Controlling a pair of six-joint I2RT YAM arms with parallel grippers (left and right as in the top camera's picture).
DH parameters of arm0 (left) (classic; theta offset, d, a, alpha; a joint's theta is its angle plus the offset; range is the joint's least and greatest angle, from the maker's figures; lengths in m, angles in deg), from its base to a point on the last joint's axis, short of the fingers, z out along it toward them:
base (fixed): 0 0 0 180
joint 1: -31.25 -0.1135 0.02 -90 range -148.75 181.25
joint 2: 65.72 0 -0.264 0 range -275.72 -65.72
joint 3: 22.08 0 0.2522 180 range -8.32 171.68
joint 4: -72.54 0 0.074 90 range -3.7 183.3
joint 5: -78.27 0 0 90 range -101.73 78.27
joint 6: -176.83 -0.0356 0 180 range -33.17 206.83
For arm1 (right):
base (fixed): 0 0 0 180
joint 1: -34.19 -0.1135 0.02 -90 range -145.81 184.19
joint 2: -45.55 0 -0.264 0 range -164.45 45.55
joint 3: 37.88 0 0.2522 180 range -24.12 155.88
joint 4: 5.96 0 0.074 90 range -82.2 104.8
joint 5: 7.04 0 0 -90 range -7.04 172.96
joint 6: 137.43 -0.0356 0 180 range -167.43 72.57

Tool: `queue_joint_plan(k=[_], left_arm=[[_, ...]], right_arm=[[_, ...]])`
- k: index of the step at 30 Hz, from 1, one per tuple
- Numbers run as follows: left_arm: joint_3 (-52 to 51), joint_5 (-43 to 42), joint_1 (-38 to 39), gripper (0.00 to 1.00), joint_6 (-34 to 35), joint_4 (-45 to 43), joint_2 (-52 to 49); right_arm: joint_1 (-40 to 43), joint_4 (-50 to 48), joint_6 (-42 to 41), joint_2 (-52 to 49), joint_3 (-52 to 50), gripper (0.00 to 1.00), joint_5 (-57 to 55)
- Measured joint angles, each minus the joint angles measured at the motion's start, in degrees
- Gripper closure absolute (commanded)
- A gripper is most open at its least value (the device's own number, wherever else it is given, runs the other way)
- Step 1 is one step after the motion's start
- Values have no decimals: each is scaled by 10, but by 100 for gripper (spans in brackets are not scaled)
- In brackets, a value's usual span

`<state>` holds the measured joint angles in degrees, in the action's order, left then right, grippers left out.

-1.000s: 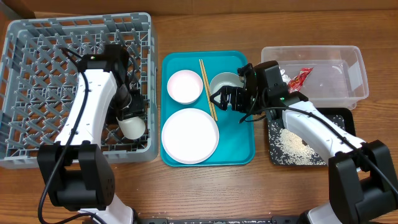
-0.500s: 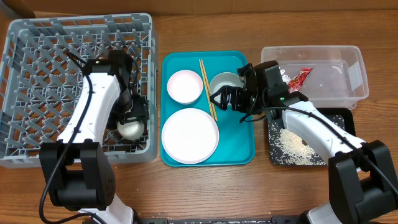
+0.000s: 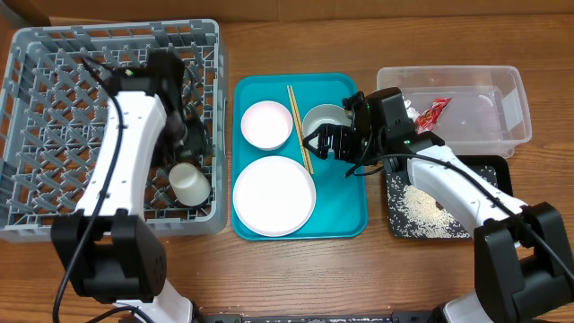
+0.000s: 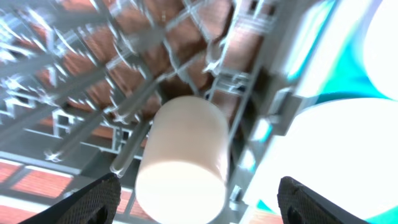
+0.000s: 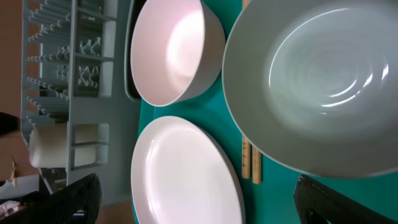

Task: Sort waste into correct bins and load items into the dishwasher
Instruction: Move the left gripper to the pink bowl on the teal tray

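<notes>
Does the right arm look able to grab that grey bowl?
Probably yes: the right gripper hangs open beside the grey bowl, nothing covering it; chopsticks lie close alongside.

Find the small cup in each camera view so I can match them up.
Overhead: small cup in the lower-right part of the grey rack, left of centre.
Left wrist: bottom centre, among the rack pegs.
Right wrist: left edge, behind the rack wall.
Shared landmark: the large flat plate beside the rack.
</notes>
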<state>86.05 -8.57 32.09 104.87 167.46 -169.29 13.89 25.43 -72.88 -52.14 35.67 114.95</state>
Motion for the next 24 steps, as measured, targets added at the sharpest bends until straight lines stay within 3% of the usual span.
queue_joint_plan(k=[5,7,13,17,19,21,24], left_arm=[[113,-6,23,14,0,27,0],[136,-10,42,1,0,23,1],[144,-47,99,0,0,-28,2],[139,-64,122,0,0,-72,2],[136,-69,129,4,0,-75,2],[136,-72,135,19,-1,-75,1],[136,-74,145,25,-4,-75,-1]], right_arm=[[0,50,0,13,25,2,-12],[0,83,0,25,48,4,-25],[0,229,1,50,138,5,-84],[0,325,1,51,186,0,-141],[0,339,0,52,192,0,-154],[0,343,0,52,192,0,-157],[0,342,0,52,192,0,-152]])
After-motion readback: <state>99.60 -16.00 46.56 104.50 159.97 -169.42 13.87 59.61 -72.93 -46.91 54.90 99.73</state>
